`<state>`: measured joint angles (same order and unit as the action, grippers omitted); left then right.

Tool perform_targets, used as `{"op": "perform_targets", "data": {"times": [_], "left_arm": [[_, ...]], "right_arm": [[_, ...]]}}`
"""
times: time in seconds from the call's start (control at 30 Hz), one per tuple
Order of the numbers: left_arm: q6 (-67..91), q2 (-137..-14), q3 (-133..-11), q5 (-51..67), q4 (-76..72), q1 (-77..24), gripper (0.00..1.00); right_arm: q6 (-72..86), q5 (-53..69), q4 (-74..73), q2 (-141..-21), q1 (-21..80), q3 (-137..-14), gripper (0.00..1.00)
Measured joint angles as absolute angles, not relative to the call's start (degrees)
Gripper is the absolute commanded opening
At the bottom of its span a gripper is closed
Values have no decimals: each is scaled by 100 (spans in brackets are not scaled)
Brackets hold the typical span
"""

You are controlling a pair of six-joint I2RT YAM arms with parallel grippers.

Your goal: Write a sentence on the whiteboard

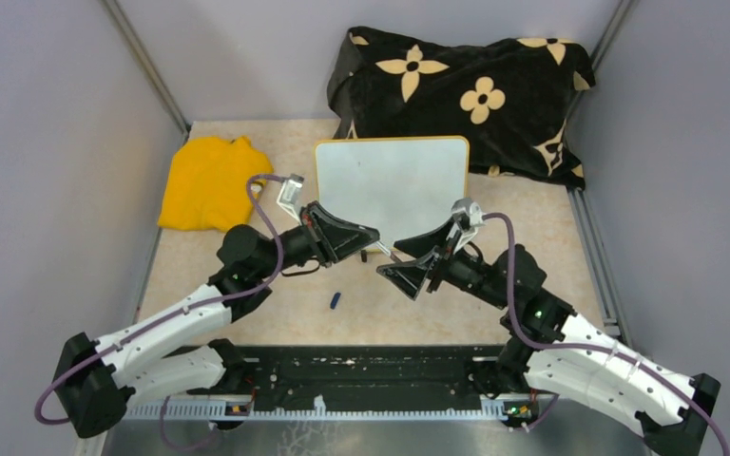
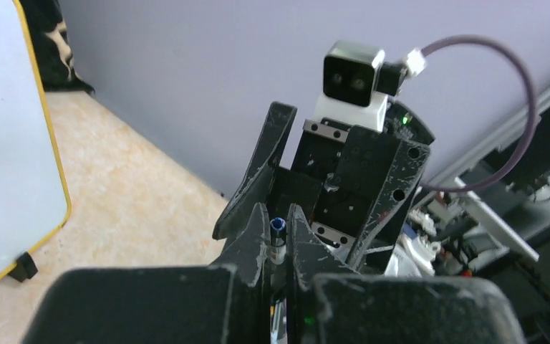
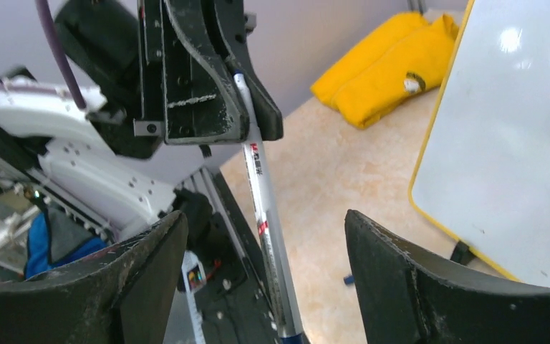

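Rail (image 1: 371,380), beige tabletop (image 1: 532,204), whiteboard (image 1: 394,185), grey walls (image 1: 48,142)

Yellow cloth (image 1: 211,182), crumpled, on the far left of the beige table (image 1: 409,318), close to the wall. Black cloth with cream flowers (image 1: 466,95) is bunched at the far right. Small blue cap (image 1: 336,301) lies alone, near centre. White marker (image 3: 261,193), red print on its barrel, slants above the tabletop.

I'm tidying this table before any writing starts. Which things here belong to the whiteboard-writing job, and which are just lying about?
For the job: whiteboard, marker in the left gripper.
Lying about: yellow cloth, black flowered cloth, small blue piece, perhaps a cap.
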<state>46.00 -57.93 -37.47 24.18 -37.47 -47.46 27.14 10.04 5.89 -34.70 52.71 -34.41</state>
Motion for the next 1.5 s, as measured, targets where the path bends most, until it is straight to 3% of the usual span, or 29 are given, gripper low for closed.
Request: {"op": "perform_targets", "data": {"times": [0.23, 0.6, 0.83, 1.13, 1.3, 1.5], "left_arm": [[5194, -5306, -3487, 1181, -4379, -4746, 0], [6504, -5356, -3039, 163, -5196, -4744, 0], [6829, -5378, -2995, -5, -5319, -4742, 0], [6897, -5258, -2963, -325, -5277, -4742, 0], [6895, -5231, -2965, -432, -5196, -4742, 0], [6897, -5231, -2965, -462, -5076, -4742, 0]], "right_arm": [[3310, 561, 1732, -3651, 5271, -3415, 77], [4073, 414, 2847, -4541, 5271, -3621, 62], [4329, 213, 3173, -4807, 5271, -3887, 55], [4525, 183, 3173, -5096, 5271, -3986, 57], [4567, 231, 3157, -5221, 5271, -3988, 47], [4595, 222, 3129, -5227, 5271, -3988, 42]]}}
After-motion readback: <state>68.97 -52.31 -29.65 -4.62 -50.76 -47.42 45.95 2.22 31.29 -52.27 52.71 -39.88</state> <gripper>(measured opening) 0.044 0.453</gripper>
